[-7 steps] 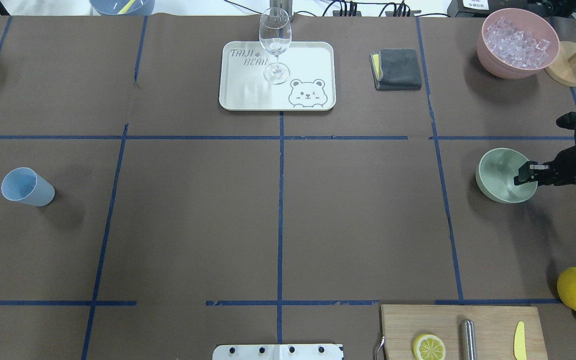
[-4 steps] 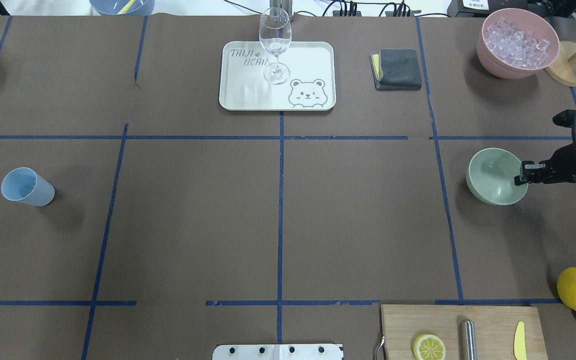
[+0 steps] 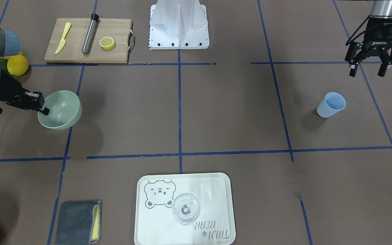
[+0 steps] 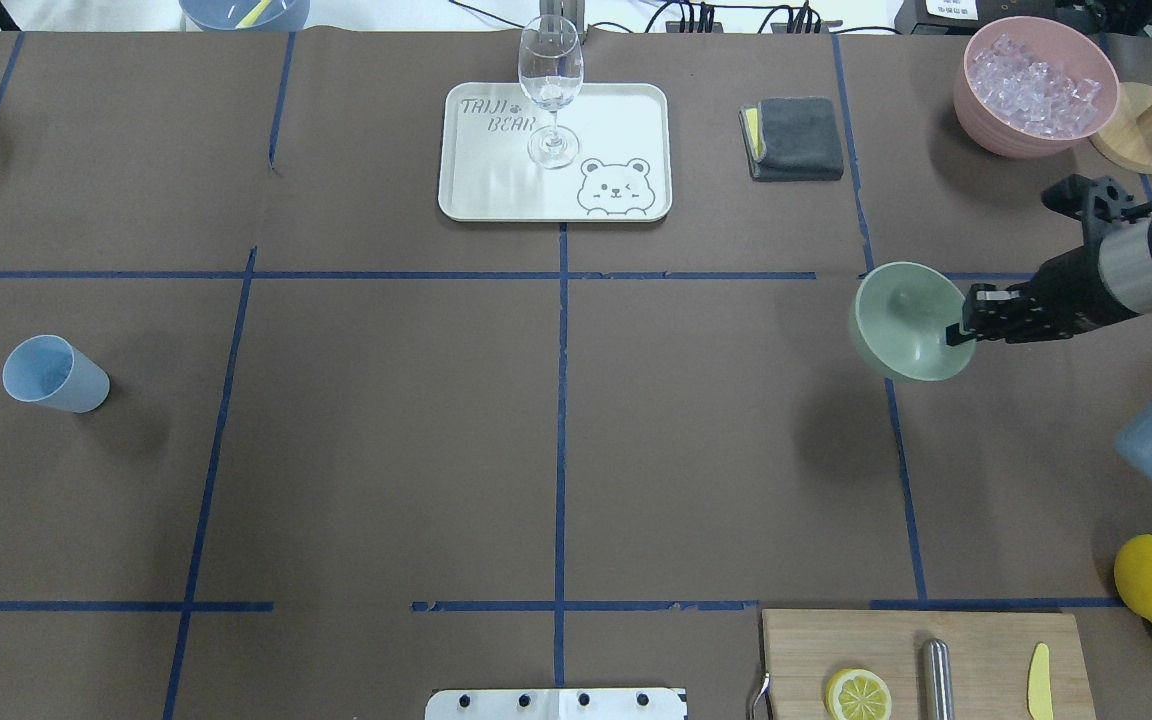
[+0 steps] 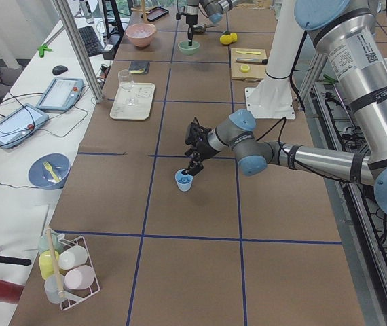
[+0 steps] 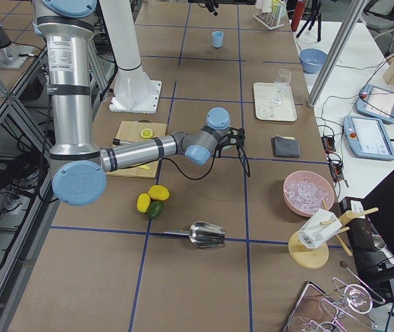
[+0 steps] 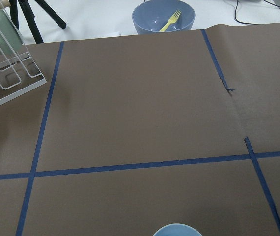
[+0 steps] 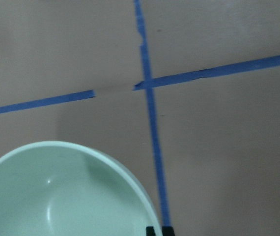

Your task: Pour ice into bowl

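Overhead exterior: bowl (image 4: pixel 911 320) pinched at rim by closed right fingers (image 4: pixel 963 330), held tilted clear of tabletop (image 4: pixel 386 450), presumably for repositioning nearer the middle of the table. Left fingers (image 3: pixel 353 69) spread wide, empty.

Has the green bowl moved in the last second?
Yes. In the overhead view the right gripper has carried the bowl leftward; its rim now overlaps the blue tape line it sat right of.
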`<state>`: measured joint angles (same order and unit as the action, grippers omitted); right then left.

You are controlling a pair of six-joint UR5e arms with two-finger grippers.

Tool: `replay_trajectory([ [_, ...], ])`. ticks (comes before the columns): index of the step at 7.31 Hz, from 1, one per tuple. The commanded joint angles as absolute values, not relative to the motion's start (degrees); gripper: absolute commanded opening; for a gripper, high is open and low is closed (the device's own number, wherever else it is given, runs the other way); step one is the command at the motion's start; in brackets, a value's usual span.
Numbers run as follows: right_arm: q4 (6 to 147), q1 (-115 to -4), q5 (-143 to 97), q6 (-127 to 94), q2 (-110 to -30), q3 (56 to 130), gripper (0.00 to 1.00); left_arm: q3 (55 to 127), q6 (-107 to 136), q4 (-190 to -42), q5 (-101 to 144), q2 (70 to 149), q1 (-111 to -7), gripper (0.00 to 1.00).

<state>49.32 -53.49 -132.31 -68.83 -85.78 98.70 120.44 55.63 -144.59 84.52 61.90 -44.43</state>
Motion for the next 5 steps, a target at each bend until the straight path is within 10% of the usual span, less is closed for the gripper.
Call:
replay_trajectory([
  [1, 58.0, -43.6, -126.1, -79.2, -72.8, 99.1, 0.0, 120.4, 57.9, -146.3, 79.8, 60.6, -41.1, 1.0],
  [5, 78.1, -30.4, -113.8, -85.6, -51.7, 97.3, 0.0, 116.4, 76.8, -146.0, 59.7, 60.6, -20.2, 1.0],
])
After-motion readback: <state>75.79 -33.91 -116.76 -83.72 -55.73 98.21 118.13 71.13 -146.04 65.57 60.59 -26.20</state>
